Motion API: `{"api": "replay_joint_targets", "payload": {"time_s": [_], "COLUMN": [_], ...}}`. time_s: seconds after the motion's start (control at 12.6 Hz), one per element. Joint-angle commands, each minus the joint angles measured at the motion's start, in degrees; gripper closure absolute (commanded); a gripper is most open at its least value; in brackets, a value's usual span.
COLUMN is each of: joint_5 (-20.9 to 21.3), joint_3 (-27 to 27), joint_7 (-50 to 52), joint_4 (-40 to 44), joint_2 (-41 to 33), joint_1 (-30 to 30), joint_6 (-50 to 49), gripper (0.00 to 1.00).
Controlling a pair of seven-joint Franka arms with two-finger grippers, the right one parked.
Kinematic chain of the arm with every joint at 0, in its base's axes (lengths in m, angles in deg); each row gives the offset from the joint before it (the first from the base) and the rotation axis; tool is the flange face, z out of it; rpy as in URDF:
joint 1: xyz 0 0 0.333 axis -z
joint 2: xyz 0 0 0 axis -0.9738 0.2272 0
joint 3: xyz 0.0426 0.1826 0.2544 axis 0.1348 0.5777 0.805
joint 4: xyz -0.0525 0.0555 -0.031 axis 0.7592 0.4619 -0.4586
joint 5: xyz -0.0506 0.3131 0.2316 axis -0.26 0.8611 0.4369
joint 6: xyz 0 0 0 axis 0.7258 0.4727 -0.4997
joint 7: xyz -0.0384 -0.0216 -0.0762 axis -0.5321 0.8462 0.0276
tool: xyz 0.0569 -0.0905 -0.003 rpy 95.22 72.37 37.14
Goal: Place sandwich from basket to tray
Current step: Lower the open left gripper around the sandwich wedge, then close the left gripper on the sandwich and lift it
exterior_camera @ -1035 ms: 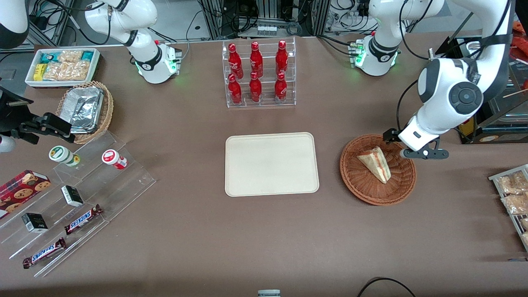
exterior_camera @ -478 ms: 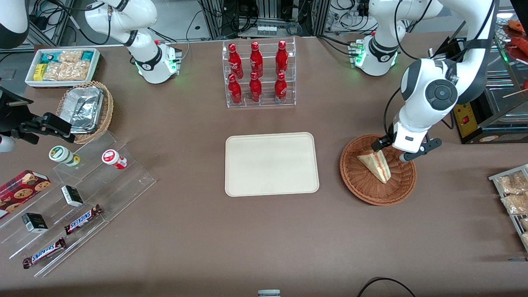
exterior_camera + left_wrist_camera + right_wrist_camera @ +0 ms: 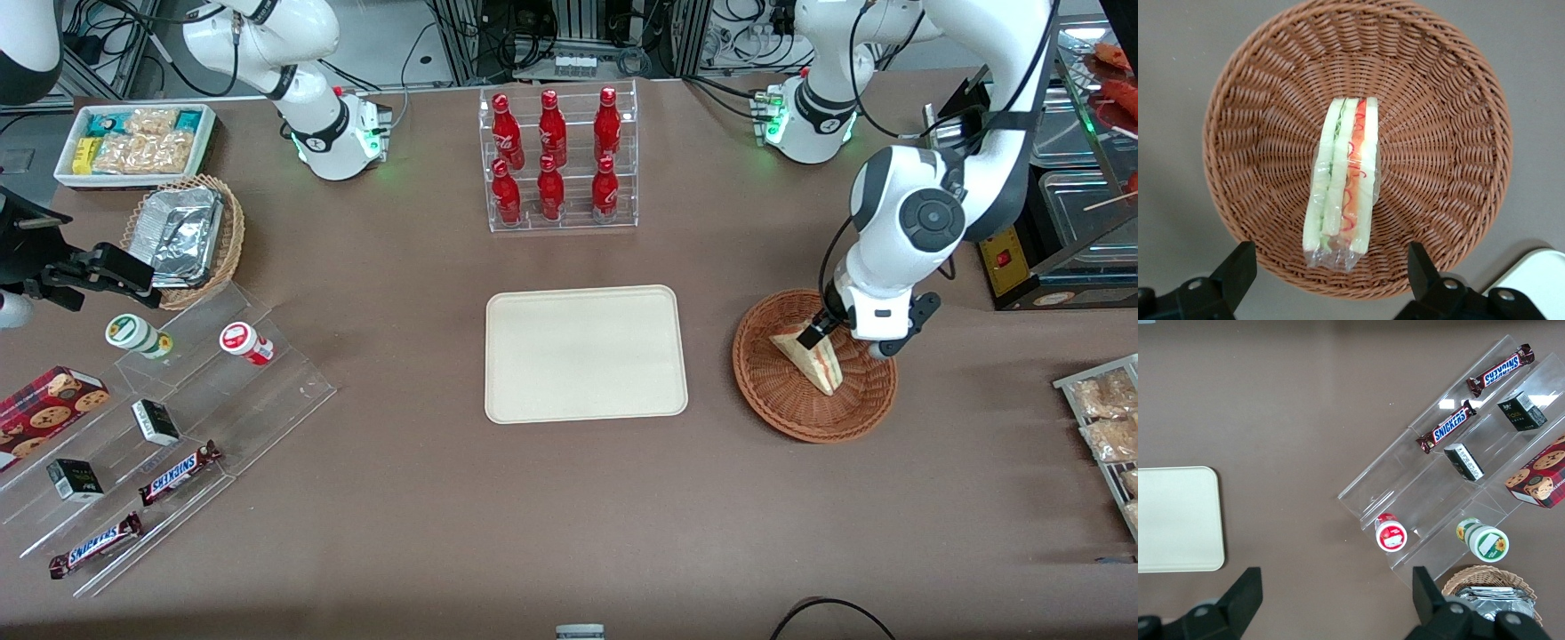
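Observation:
The sandwich [image 3: 815, 357], a wrapped pale wedge with red and green filling along its edge, lies in the round reddish-brown wicker basket [image 3: 782, 416]. My gripper [image 3: 845, 343] hangs open above the basket, over the sandwich's end farther from the front camera. In the left wrist view the sandwich [image 3: 1345, 179] lies near the middle of the basket [image 3: 1441, 133]. The gripper [image 3: 1330, 268] has both black fingers well above the wedge, touching nothing. The cream tray [image 3: 586, 353] lies flat beside the basket, toward the parked arm's end; its corner [image 3: 1533, 280] also shows.
A clear rack of red bottles [image 3: 557, 160] stands farther from the camera than the tray. Toward the parked arm's end are a tan basket of foil containers [image 3: 182, 236], a white snack bin [image 3: 133, 142] and stepped acrylic shelves [image 3: 160, 427]. A snack rack [image 3: 1107, 418] sits at the working arm's end.
My gripper has swung from the basket's rim at the working arm's end to over the sandwich, turning as it went. The sandwich and basket have not moved.

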Motion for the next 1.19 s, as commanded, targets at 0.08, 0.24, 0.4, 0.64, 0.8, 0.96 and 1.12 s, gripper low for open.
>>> {"api": "replay_joint_targets", "payload": {"time_s": [0.08,0.24,0.4,0.64,0.8,0.96,1.12], "joint_5": [-0.2,-0.1,0.0,-0.1,0.0,0.0,0.0], "joint_3": [0.3,0.3,0.4,0.5,0.5,0.6,0.6], "joint_7": [4.4,4.4,4.2,4.4,4.3,3.5,3.2], "joint_4": [-0.5,-0.7,-0.7,-0.8,-0.8,-0.7,0.0], "joint_2": [3.1,4.8,6.2,7.3,7.1,6.6,4.5], "joint_1": [0.8,0.7,0.5,0.3,0.3,0.3,0.4], "joint_6": [4.0,5.4,6.5,7.9,7.6,7.0,3.7], "gripper": [0.0,0.0,0.0,0.33,0.81,0.9,0.91]}}
